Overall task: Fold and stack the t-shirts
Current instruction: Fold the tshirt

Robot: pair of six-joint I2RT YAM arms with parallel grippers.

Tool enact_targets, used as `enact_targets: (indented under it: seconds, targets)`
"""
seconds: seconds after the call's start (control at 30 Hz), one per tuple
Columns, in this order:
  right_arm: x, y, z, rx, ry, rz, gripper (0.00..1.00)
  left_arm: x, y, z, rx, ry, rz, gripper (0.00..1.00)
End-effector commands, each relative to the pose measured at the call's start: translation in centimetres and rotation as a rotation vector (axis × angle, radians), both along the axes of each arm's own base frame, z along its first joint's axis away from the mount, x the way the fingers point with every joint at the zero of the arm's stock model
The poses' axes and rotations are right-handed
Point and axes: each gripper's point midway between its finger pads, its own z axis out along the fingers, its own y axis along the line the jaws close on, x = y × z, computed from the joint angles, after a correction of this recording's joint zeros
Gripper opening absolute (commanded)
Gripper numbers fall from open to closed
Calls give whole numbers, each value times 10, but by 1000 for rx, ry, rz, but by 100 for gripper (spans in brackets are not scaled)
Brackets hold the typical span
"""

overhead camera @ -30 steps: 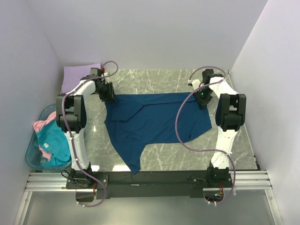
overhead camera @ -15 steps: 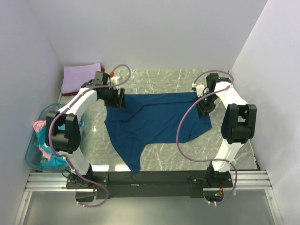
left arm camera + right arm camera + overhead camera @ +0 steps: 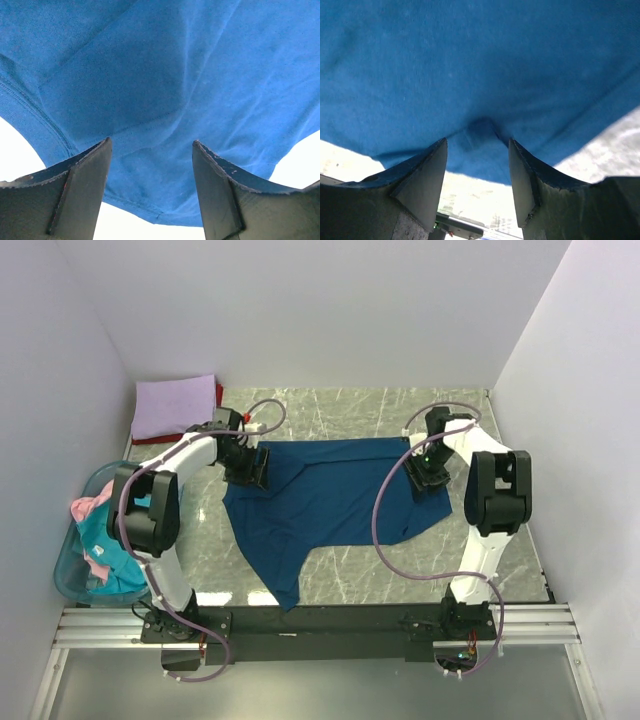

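Observation:
A dark blue t-shirt [image 3: 330, 500] lies spread on the marble table [image 3: 340, 415], one sleeve trailing toward the near edge. My left gripper [image 3: 250, 462] is over its far left corner, jaws open, with blue cloth [image 3: 160, 75] lying flat beyond the fingertips [image 3: 102, 150]. Over the far right corner my right gripper [image 3: 425, 472] also stands open. A small pucker of cloth [image 3: 480, 127] sits just ahead of its fingertips [image 3: 440, 150]. A folded lavender t-shirt [image 3: 172, 405] rests on a red one [image 3: 219, 395] at the back left.
A translucent blue basket [image 3: 62, 575] stands off the table's left side, holding a teal shirt [image 3: 110, 540] and a pink one [image 3: 88, 508]. Walls close in on the left, back and right. The arm bases sit on the near rail.
Both grippers have opened and let go of the dark blue shirt's far edge. Each has shifted toward me, over the cloth. The shirt now lies flat.

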Motion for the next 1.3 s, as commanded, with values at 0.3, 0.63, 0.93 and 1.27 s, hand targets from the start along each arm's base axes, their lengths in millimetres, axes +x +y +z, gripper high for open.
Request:
enact_targets:
  seconds: [0.3,0.63,0.93,1.27]
  targets:
    - [-11,3,-8,-20,18,21,42,11,3,-15,56,6,-7,70]
    - [-33,-14,20,-43,-5,21,0,15,4,-12,64,-1,3,70]
    - [-82,-48,26,-119,19,48,6,3,16,-26,130,23,-29,66]
    - [-130,-73,21,-231,58,96,39,-24,11,14,66,-40,-199,66]
